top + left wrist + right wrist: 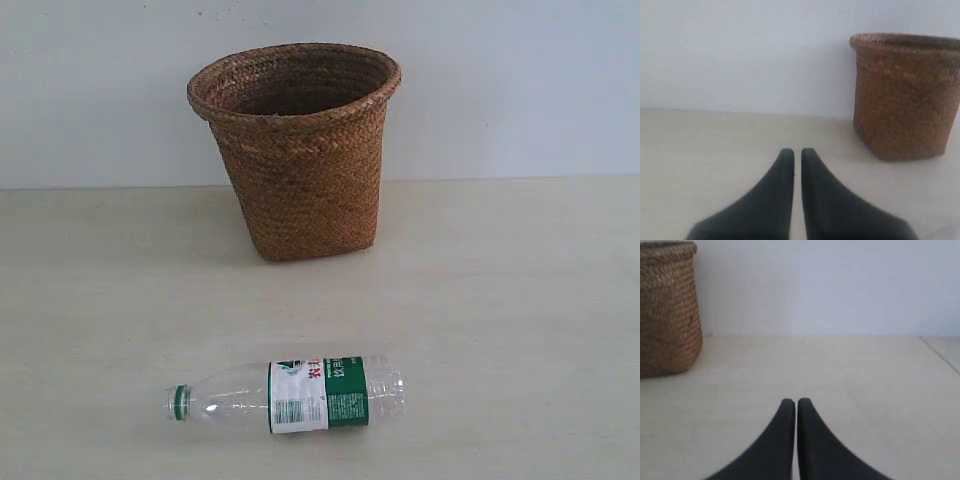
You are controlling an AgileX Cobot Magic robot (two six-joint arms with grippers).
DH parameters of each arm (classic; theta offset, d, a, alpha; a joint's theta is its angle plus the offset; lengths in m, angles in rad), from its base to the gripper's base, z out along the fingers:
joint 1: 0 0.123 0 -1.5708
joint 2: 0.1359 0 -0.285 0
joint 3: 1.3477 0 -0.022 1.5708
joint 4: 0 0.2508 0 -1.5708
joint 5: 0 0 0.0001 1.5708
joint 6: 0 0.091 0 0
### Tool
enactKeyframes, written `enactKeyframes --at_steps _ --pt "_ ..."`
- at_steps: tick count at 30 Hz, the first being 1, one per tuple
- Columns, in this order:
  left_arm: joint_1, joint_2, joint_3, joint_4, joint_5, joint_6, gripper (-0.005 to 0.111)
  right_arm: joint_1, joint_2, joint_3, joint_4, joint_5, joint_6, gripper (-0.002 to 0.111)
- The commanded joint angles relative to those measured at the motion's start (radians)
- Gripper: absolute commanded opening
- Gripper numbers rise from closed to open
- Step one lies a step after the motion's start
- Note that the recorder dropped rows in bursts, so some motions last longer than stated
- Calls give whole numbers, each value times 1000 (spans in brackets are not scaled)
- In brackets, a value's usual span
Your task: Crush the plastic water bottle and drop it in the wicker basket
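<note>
The plastic water bottle lies on its side near the front of the table, green cap pointing left, uncrushed. The wicker basket stands upright behind it at the back of the table. Neither gripper shows in the exterior view. In the left wrist view my left gripper is shut with nothing between its black fingers, and the basket stands ahead and off to one side. In the right wrist view my right gripper is shut and empty, with the basket at the picture's edge. A bit of the bottle shows at the bottom right corner of the left wrist view; it is out of the right wrist view.
A pale wooden table carries both things and meets a plain white wall behind the basket. A seam in the tabletop shows in the right wrist view.
</note>
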Motion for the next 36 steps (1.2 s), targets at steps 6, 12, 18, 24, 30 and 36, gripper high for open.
enactKeyframes --at_steps 6,12,18,24,30,36 --pt "4 -2 3 -2 -212 -54 4 -3 -5 0 -8 -360 35 0" --pt "4 -2 3 -2 -424 -234 4 -3 -5 -5 -8 -522 157 0" --pt "4 -2 -26 -2 -543 -316 4 -3 46 -148 -8 -481 155 0" --pt "4 98 -176 -2 -543 -327 4 -3 201 -316 2 -471 155 0" --pt "4 386 -393 -2 -530 -333 4 -3 484 -541 -20 -436 149 0" --pt "4 682 -599 148 -418 -331 4 -3 723 -733 -70 -331 149 0"
